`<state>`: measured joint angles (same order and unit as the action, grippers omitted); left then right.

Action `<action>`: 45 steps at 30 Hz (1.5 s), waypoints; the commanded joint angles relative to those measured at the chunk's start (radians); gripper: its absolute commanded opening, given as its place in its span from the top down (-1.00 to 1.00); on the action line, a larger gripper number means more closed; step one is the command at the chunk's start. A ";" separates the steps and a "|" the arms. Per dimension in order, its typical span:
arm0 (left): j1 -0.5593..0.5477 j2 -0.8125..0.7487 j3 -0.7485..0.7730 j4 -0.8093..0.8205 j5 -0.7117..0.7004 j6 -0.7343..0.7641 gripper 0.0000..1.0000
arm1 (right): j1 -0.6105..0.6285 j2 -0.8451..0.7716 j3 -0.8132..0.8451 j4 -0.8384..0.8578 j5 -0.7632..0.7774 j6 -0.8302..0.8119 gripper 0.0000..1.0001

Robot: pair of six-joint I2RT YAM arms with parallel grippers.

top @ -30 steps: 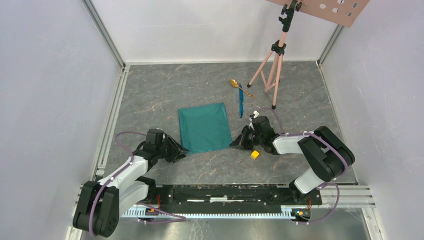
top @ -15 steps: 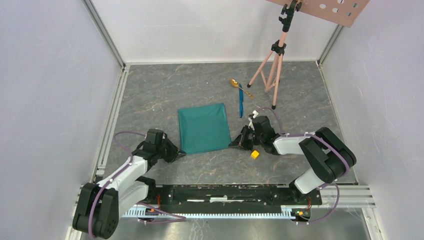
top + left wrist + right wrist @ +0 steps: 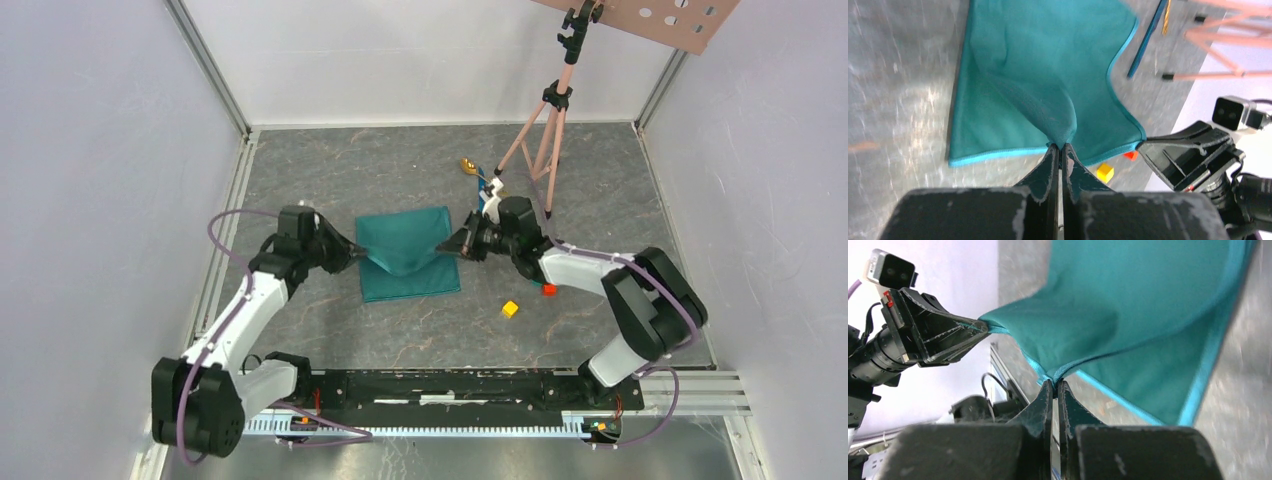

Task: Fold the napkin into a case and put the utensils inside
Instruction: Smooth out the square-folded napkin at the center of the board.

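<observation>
On the middle of the bench (image 3: 300, 180), the napkin (image 3: 405, 285) no longer lies flat: a second ago the left jaws stood apart at its near left corner, and now the left jaws and the right jaws are each clamped on a near corner of the upper layer, raised and carried toward the far side. I judge a fold to be under way, the case not yet formed. Cloth sags between the two grips above a layer resting flat, the spoon (image 3: 467, 165) and blue knife (image 3: 481, 182) lying just beyond the right jaws.
</observation>
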<state>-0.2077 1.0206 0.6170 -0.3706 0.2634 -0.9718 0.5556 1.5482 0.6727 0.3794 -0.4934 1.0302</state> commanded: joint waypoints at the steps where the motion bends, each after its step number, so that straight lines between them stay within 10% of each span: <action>1: 0.083 0.150 0.174 0.034 0.003 0.122 0.95 | -0.044 0.139 0.192 0.157 -0.018 -0.040 1.00; 8: 0.171 0.590 0.645 0.042 0.092 0.249 0.95 | -0.109 0.465 0.597 0.272 -0.071 -0.009 1.00; 19: 0.198 0.829 1.012 0.033 0.182 0.301 0.95 | -0.140 0.624 0.903 0.264 -0.088 -0.004 1.00; 33: 0.206 0.750 0.866 0.016 0.254 0.272 0.95 | -0.170 0.554 0.805 0.163 -0.175 -0.049 1.00; 45: 0.206 0.411 0.245 0.035 0.322 0.251 0.95 | -0.168 0.284 0.250 0.232 -0.250 -0.096 1.00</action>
<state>-0.0059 1.5448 1.0058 -0.3660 0.5323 -0.7246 0.3882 1.9404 1.0134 0.5579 -0.7059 0.9737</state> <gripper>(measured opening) 0.045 0.042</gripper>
